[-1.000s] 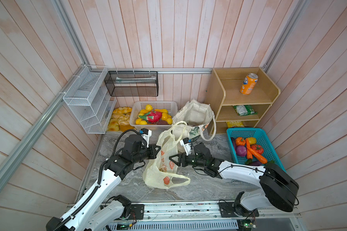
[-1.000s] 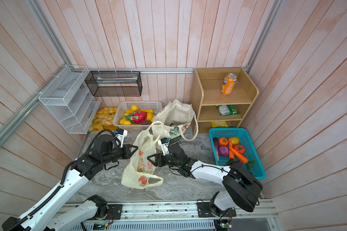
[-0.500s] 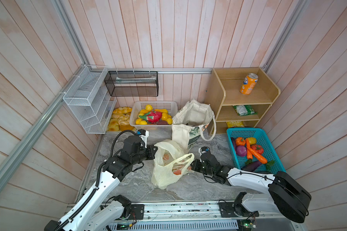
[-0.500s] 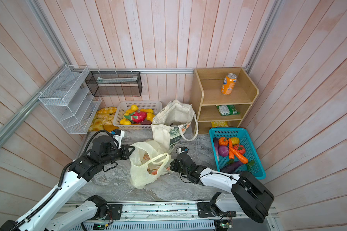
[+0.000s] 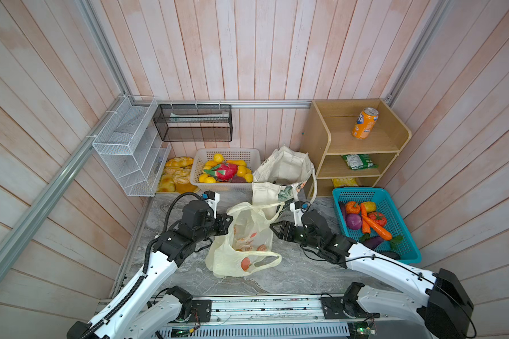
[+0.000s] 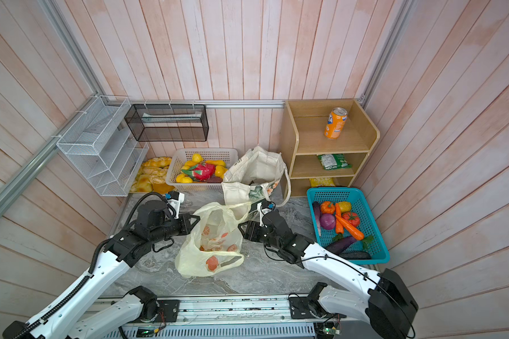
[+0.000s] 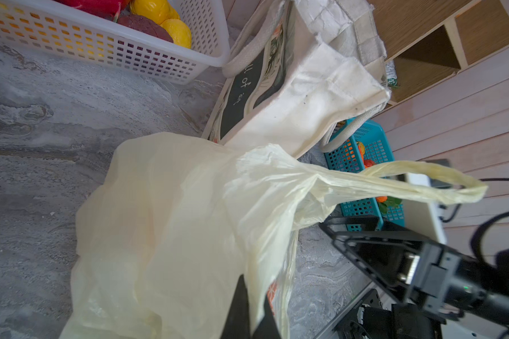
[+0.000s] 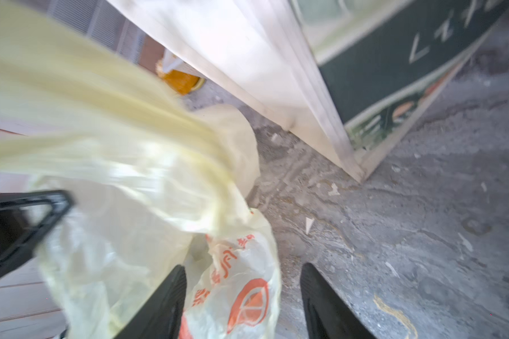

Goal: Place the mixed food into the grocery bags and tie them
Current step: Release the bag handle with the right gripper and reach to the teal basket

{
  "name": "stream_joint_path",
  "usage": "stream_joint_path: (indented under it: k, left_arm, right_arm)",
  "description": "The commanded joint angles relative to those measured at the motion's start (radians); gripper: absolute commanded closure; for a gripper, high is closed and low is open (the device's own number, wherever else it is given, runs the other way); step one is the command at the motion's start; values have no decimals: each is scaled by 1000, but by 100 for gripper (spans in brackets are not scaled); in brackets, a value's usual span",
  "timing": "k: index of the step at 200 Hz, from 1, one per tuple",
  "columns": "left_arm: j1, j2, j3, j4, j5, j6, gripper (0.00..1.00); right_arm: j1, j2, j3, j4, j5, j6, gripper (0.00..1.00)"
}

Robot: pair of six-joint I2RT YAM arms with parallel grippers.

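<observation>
Bag: a pale-yellow translucent plastic bag point(image 5: 241, 243) with orange print is seen at lower centre in both top views, slumped on the grey marbled counter point(image 5: 294, 273).
Left pincer: the left pincer point(image 5: 227, 223) is clenched on the film at the bag's left rim.
Right pincer: the right pincer point(image 8: 243, 267) is released, with its fingers parted just beside the bag's right side.
Tote: a cream canvas tote with green leaf print point(image 5: 285, 170) is stood directly above the bag in the frame.
Contents: these cannot be told apart from the print.
</observation>
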Motion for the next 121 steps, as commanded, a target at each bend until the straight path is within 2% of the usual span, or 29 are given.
stream_joint_path:
  k: [1,25,51,83,121]
  left_arm:
    - [-2,9,-31,52,17,-6,100]
    - [-3,28,-34,71,27,-13,100]
    - [-2,29,-39,88,41,-16,100]
    - [-3,20,-55,115,60,-28,100]
    - [-2,31,-66,147,93,-36,100]
  right_arm:
    - [-49,-102,48,-174,25,-61,35]
    - [-177,-210,83,-301,49,-93,35]
    - [-441,-275,116,-425,5,-181,35]
    - [-775,-221,136,-488,-65,-329,30]
    - [-1027,-106,87,-423,-74,-344,22]
